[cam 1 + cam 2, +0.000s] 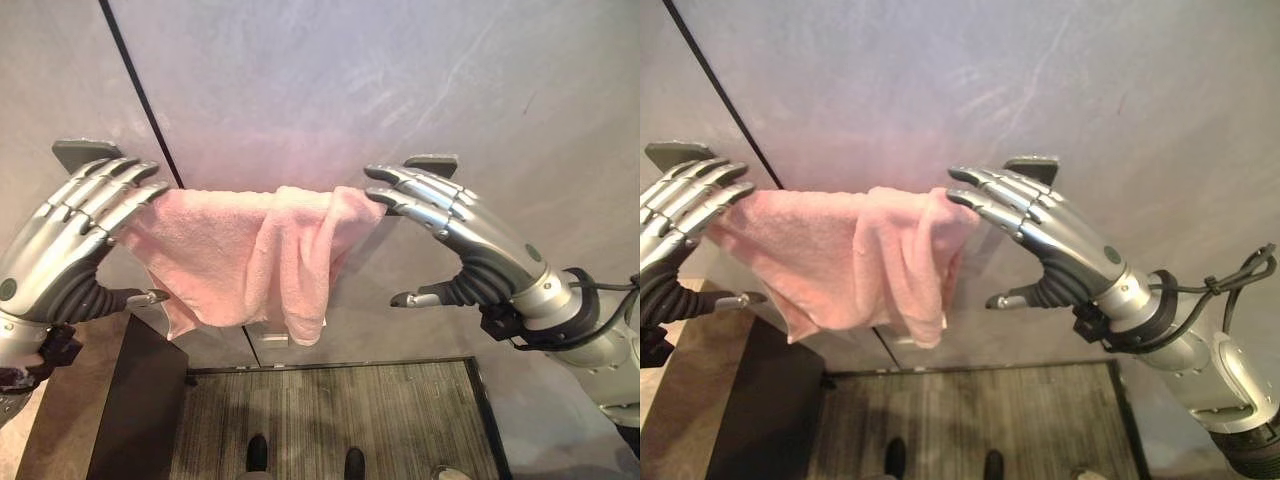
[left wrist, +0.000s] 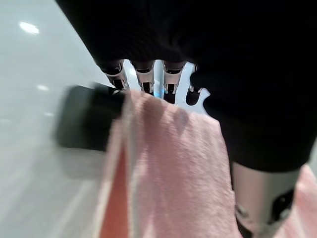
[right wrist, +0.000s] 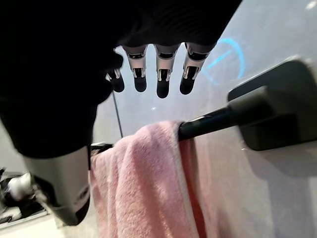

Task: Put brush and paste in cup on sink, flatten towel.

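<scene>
A pink towel (image 1: 240, 255) hangs bunched over a dark wall rail (image 3: 208, 121), with a thick fold drooping near its right end. My left hand (image 1: 75, 235) is at the towel's left end, fingers straight and lying along the top edge by the left bracket (image 1: 85, 152). My right hand (image 1: 455, 225) is at the right end, fingers straight and just above the rail, fingertips (image 3: 161, 89) clear of the cloth. The right bracket (image 3: 277, 111) sits just past them. The left wrist view has the towel (image 2: 168, 168) close under the hand.
The grey wall (image 1: 350, 90) backs the rail, with a dark seam (image 1: 140, 95) running down on the left. A dark-sided cabinet with a light brown top (image 1: 135, 410) stands below left, and a ribbed mat (image 1: 330, 420) covers the floor beneath.
</scene>
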Controlling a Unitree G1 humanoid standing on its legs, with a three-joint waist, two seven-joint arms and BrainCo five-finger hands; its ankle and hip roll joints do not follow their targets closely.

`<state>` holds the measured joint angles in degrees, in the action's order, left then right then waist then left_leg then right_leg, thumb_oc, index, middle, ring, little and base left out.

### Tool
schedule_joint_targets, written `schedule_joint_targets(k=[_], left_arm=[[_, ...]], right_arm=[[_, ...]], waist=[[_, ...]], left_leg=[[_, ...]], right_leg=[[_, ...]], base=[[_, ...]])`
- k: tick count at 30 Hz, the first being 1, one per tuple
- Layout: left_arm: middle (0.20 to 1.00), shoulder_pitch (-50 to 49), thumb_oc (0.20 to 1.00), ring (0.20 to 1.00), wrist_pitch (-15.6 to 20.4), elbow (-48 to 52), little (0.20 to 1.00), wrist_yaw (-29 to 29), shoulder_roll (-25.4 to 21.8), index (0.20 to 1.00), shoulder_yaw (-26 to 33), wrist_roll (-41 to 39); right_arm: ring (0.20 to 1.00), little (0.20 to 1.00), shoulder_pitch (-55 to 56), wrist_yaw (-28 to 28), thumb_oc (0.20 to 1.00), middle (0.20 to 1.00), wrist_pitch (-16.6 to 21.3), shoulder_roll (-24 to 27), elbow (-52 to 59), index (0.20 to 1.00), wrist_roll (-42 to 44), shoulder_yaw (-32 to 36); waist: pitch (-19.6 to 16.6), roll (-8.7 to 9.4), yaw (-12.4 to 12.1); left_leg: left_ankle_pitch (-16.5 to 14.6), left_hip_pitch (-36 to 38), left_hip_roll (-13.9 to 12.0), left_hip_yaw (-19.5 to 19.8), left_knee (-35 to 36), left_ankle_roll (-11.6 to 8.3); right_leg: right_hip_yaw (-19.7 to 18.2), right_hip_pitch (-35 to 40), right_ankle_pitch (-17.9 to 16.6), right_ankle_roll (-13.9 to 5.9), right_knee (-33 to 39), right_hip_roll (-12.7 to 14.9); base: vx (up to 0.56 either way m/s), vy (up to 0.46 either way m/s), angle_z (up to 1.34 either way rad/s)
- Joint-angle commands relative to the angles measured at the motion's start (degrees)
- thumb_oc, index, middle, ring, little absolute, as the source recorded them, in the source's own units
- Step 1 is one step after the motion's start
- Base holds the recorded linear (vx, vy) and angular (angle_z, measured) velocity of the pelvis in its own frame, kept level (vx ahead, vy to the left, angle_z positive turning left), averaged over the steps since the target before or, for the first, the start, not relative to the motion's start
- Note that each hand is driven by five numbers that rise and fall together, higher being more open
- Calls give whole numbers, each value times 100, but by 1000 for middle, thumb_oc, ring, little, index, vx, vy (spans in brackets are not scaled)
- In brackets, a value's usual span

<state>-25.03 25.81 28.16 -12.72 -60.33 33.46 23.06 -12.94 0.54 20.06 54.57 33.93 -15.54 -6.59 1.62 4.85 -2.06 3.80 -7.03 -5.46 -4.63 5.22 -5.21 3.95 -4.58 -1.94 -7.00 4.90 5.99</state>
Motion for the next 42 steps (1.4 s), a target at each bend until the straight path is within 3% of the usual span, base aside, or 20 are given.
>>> schedule_joint_targets(k=[1, 8, 17, 24, 27, 29, 42], left_arm=[[1000, -59, 1000, 1000, 65, -110, 1000, -152, -215, 1000, 201, 83], [1000, -223, 1000, 1000, 57, -227, 1000, -73, -494, 1000, 138, 372], [1000, -604, 1000, 1000, 11, -357, 1000, 217, -846, 1000, 152, 313], [1000, -833, 1000, 1000, -17, -440, 1000, 371, -1048, 1000, 304, 269], [1000, -924, 1000, 1000, -27, -546, 1000, 331, -899, 1000, 330, 223], [1000, -927, 1000, 1000, -95, -776, 1000, 285, -523, 1000, 257, 230], [1000, -809, 1000, 1000, -237, -1258, 1000, 261, 67, 1000, 142, 270]], right_arm=[[1000, 1000, -251, -62, 1000, 1000, 79, 146, 270, 1000, -273, -94], [1000, 1000, -475, -4, 1000, 1000, 67, 375, 59, 1000, -694, -477], [1000, 1000, -1021, 226, 1000, 1000, 78, 1156, -101, 1000, -899, -1053], [1000, 1000, -934, 142, 1000, 1000, 25, 1508, -401, 1000, -944, -955], [1000, 1000, -427, 43, 1000, 1000, 15, 1479, -505, 1000, -1039, -538], [1000, 1000, 180, -15, 1000, 1000, -11, 1308, -678, 1000, -1141, -51], [1000, 1000, 819, -9, 1000, 1000, -118, 895, -983, 1000, -1170, 492]], waist=[[-199, 59, 37], [-175, 27, 30], [-44, 46, -6], [-17, 47, 35], [-28, 44, 59], [-58, 37, 66], [-137, -1, 23]], left_leg=[[-278, 258, -263, -4, -22, -68], [-264, 216, -248, -15, -22, -66], [-208, 106, -239, 29, -22, -87], [-186, 32, -252, 66, -22, -102], [-189, 14, -261, 74, -22, -104], [-202, 27, -265, 64, -22, -97], [-222, 30, -265, 83, -22, -90]], right_leg=[[390, -224, -382, -524, 10, 721], [385, -283, -414, -541, 10, 745], [394, -351, -428, -553, 10, 740], [416, -393, -429, -560, 10, 727], [428, -405, -429, -565, 10, 721], [415, -394, -410, -553, 10, 720], [435, -368, -378, -536, 10, 721]], base=[[-7, 11, -4], [-3, 4, -1], [0, 0, 0], [1, 0, 0], [15, -5, 5], [38, -3, 5], [0, 0, 0]])
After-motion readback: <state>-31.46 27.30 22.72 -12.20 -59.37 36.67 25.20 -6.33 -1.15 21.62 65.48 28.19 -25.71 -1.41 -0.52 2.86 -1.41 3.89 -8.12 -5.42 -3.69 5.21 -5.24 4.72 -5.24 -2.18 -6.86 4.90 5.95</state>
